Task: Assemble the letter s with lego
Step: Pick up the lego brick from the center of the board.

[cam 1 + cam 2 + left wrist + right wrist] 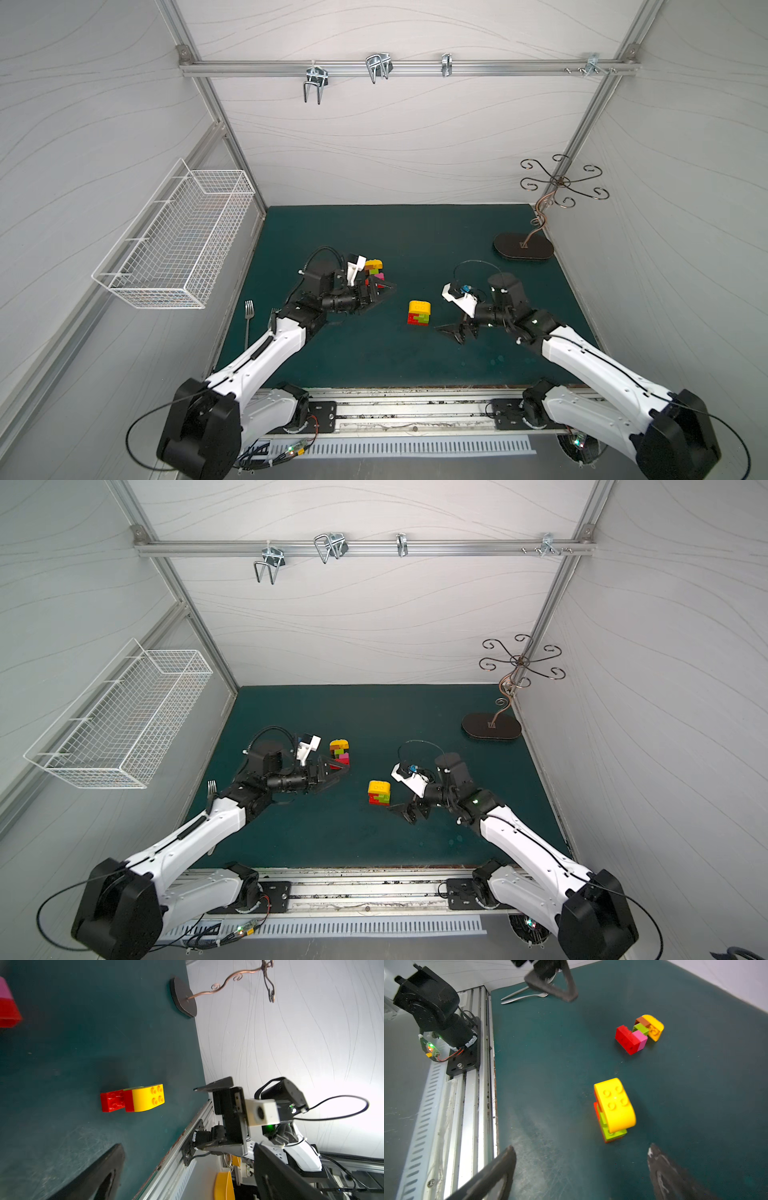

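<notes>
The right gripper stood spread and empty, near a lego stack: yellow round-top over lime and red. The left gripper, likewise spread and empty, was beside a yellow, brown, lime, pink and red lego cluster on the green mat.

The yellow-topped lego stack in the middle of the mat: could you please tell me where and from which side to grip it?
Probably the yellow brick on top, across its two straight long sides, coming down from above with the open right gripper nearby. Its ends are rounded, and the red and green bricks below sit stepped.
</notes>
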